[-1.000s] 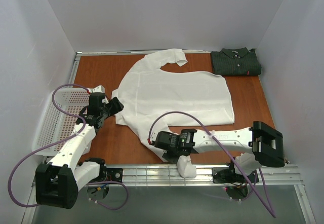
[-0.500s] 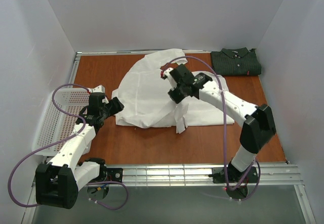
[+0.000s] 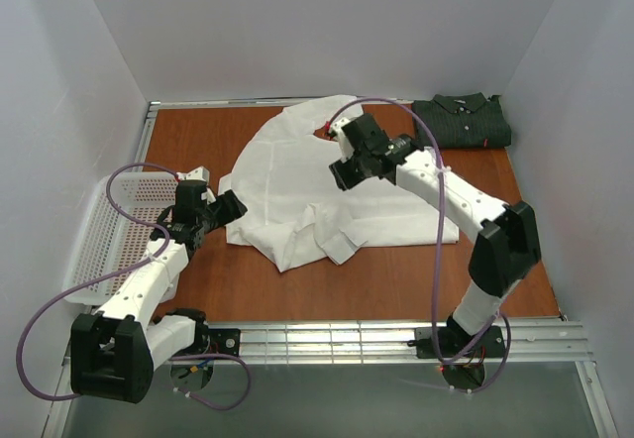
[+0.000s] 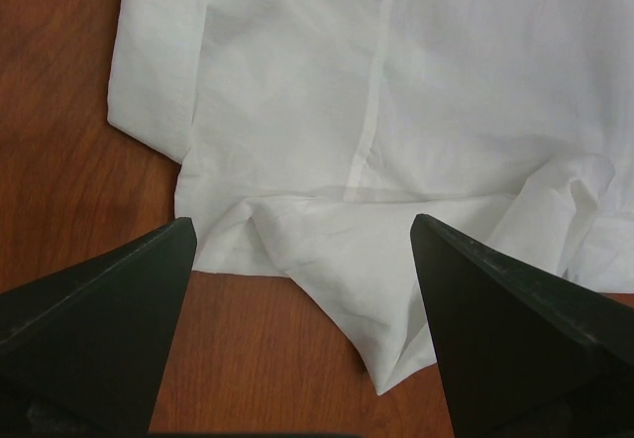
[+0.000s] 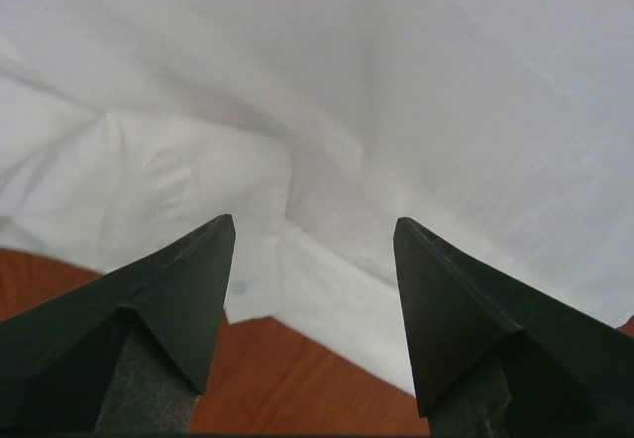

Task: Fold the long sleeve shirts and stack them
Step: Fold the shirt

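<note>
On the table (image 3: pixel 198 146), the white shirt (image 3: pixel 297 175) lies rumpled, 1 sleeve (image 3: pixel 335 243) folded inward; left tool (image 4: pixel 302 225) and right tool (image 5: pixel 313 220) gape.

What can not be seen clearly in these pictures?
- Top view: the right gripper and its arm cover part of the white shirt.
- Top view: the red tag on the dark shirt is too small to read.
- Both wrist views: the edges cut off the white shirt.

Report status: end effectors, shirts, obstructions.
Left end effector open at left edge of white shirt. Right end effector open above it. Dark shirt folded, far right. Basket left, not obstructing.
</note>
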Robot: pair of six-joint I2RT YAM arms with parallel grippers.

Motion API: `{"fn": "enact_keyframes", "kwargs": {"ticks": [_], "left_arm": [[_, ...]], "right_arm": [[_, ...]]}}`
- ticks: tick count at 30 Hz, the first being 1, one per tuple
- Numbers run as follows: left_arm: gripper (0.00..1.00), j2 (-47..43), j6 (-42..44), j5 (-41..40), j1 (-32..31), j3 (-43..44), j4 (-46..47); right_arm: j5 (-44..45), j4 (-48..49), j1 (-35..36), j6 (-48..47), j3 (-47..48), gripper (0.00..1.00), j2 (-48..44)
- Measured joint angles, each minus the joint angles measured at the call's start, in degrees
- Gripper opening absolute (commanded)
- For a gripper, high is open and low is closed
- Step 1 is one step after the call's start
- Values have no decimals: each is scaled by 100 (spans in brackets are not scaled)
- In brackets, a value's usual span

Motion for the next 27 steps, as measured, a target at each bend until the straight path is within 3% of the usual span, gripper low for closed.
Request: {"fn": "enact_keyframes", "kwargs": {"ticks": [5,10,15,17,21,27], "left_arm": [[83,76,4,42,0,0,7],[83,76,7,42,0,0,9],[83,74,9,39,0,0,9],[83,70,9,37,0,0,9],[83,63,9,37,0,0,9],[83,59,9,39,0,0,9]], "right_arm": [[13,302,1047,166,-1770,61,-1250],[293,599,2114,562,-2955,60,-1458],[623,844,2166,1565,-3471,61,-1526],[577,1082,2061,2098,-3744,69,-1727],[372,1663,1834,3073,-4400,68,-2249],[275,2164,2013,3073,-4562,61,-1998]]}}
